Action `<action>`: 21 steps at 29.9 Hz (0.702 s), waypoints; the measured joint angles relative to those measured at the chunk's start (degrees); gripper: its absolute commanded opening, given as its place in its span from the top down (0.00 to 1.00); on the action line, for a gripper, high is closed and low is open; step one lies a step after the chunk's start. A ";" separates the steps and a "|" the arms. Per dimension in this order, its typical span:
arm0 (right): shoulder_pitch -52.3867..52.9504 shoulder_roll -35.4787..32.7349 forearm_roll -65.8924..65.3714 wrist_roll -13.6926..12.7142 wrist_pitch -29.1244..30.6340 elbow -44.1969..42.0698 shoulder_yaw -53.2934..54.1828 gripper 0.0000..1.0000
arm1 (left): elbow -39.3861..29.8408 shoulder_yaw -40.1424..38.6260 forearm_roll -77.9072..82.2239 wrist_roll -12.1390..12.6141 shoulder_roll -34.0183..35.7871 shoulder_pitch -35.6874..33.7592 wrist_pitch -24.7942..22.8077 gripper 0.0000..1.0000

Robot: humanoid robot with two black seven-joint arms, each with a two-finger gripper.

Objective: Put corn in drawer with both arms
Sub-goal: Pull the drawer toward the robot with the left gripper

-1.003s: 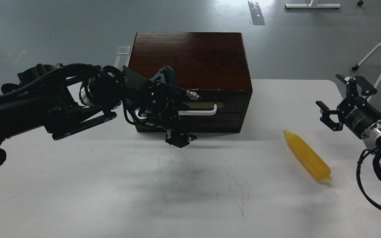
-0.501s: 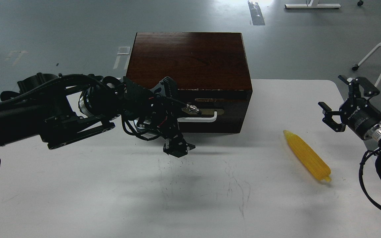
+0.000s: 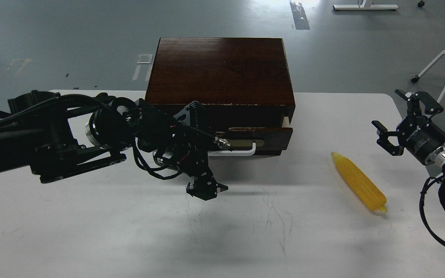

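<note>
Since a second ago we have drawn our left arm back toward us, and the drawer (image 3: 269, 133) has slid partly out of the brown box (image 3: 218, 69), its pale inner side showing at the right corner. Our white worktop (image 3: 129, 231) carries the box at its far side. Our left claw (image 3: 222, 144) sits against the drawer's white handle (image 3: 242, 151); its dark fingers merge in this view, so we cannot tell whether it is closed around the bar. Our right claw (image 3: 396, 121) hovers spread wide and empty, well to the right of the box. Just below and left of that claw, the corn (image 3: 358, 181) lies slantwise on the worktop.
</note>
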 measured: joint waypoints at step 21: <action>-0.01 0.00 0.00 -0.02 -0.03 0.00 0.00 0.00 | -0.86 -0.18 0.02 0.05 1.78 -0.81 0.01 0.01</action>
